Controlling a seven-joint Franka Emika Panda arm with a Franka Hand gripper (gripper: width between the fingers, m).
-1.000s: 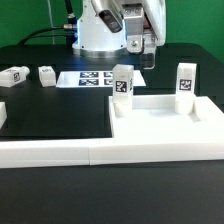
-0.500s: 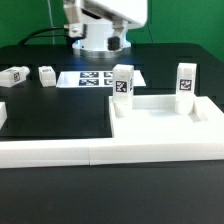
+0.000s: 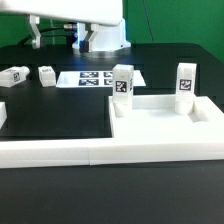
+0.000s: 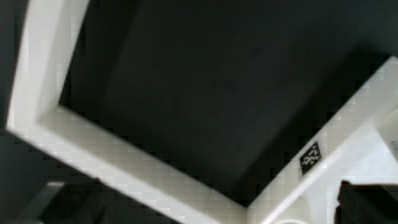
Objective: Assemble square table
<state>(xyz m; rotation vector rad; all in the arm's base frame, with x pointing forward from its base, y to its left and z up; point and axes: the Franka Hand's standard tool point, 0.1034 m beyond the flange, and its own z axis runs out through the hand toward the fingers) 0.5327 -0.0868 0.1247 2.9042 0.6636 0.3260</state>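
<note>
At the bench's [image 3: 55, 115] edge on the exterior view's right, upright legs [image 3: 122, 82] stand on the slab [image 3: 160, 118]; we see two loose legs [image 3: 46, 74] left, and the pincer open.

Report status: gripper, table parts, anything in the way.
Gripper at top of exterior view, open. Tabletop flat, two upright legs at its corners. Two loose legs lying beside marker board. No obstruction seen.

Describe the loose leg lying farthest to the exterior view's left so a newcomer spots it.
Start at the marker board, the flat sheet of black squares at the back of the dark table. To the exterior view's left of it two short white legs lie on their sides. Pick the outer leg, nearest the picture's edge; its neighbour lies between it and the board.
</note>
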